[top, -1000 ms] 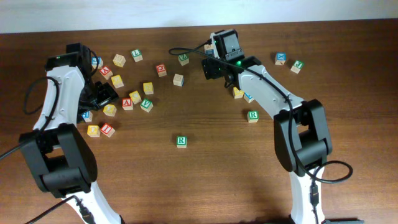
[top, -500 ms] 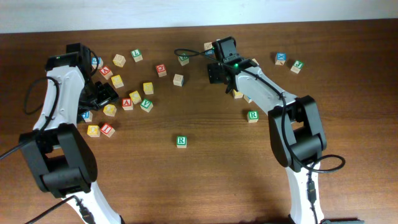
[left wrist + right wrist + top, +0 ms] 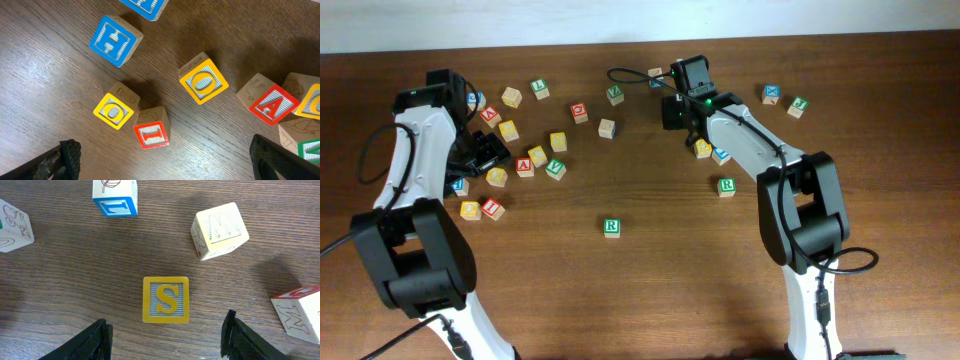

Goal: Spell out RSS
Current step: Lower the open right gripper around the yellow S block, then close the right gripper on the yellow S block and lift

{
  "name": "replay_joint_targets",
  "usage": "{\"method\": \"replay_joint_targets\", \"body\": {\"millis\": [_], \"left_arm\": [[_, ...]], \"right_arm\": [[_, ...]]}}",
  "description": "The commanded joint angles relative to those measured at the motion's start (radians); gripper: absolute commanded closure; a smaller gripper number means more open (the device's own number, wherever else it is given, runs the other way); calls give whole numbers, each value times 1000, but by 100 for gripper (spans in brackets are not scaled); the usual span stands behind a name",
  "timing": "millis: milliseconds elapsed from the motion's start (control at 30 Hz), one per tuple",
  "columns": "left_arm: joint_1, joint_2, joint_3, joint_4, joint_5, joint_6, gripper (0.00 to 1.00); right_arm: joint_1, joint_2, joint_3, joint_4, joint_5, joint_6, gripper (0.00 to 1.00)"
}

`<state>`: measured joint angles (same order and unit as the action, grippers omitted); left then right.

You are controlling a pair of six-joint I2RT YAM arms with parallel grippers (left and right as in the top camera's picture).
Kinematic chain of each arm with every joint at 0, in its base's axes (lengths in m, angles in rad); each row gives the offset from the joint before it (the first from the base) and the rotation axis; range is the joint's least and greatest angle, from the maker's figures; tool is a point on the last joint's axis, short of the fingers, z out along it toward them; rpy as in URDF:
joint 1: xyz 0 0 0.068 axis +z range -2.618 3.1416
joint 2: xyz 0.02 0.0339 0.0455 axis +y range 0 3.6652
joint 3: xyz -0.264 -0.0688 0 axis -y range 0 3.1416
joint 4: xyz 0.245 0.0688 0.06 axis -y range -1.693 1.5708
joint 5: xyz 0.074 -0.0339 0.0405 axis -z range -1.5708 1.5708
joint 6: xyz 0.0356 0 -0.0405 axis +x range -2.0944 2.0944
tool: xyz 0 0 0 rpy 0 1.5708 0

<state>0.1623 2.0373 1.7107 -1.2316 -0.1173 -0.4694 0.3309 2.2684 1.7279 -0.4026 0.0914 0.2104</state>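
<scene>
While my right gripper (image 3: 167, 339) hangs part-open, empty, small yellow-faced wooden S cube (image 3: 165, 299) sits at 12 o'clock: likely light, rigid, smooth. Pinch flat sides, 3 and 9.

- Left arm (image 3: 423, 135): white link shells, black joint housings, thin black cable looping alongside.
- Right arm (image 3: 745, 140): same white and black, green light (image 3: 701, 100) glowing near the wrist.
- Left fingers (image 3: 67, 160) and right fingers (image 3: 97, 340): matte black, rough-textured.
</scene>
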Motion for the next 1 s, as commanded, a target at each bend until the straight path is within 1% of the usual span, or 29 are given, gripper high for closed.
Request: {"method": "replay_joint_targets", "body": {"millis": [0, 100, 300, 400, 467, 500, 800, 867, 967], "left_arm": [[-4, 10, -9, 0, -11, -16, 1], [-4, 10, -9, 0, -11, -16, 1], [-4, 10, -8, -1, -11, -16, 1], [-4, 10, -8, 0, -11, -16, 1], [-4, 10, -9, 0, -11, -16, 1], [-4, 10, -9, -1, -11, -16, 1], [-4, 10, -9, 0, -11, -16, 1], [-4, 10, -8, -1, -11, -16, 1], [-4, 10, -8, 0, -11, -16, 1]], "right_arm": [[0, 41, 10, 11, -10, 7, 38], [2, 50, 10, 29, -8, -19, 38], [2, 79, 10, 83, -9, -22, 38], [2, 93, 10, 87, -9, -22, 41], [2, 95, 10, 89, -8, -22, 53], [2, 95, 10, 97, -8, -22, 55], [2, 95, 10, 137, -5, -22, 60], [2, 95, 10, 134, -5, -22, 61], [2, 95, 10, 129, -5, -22, 68]]}}
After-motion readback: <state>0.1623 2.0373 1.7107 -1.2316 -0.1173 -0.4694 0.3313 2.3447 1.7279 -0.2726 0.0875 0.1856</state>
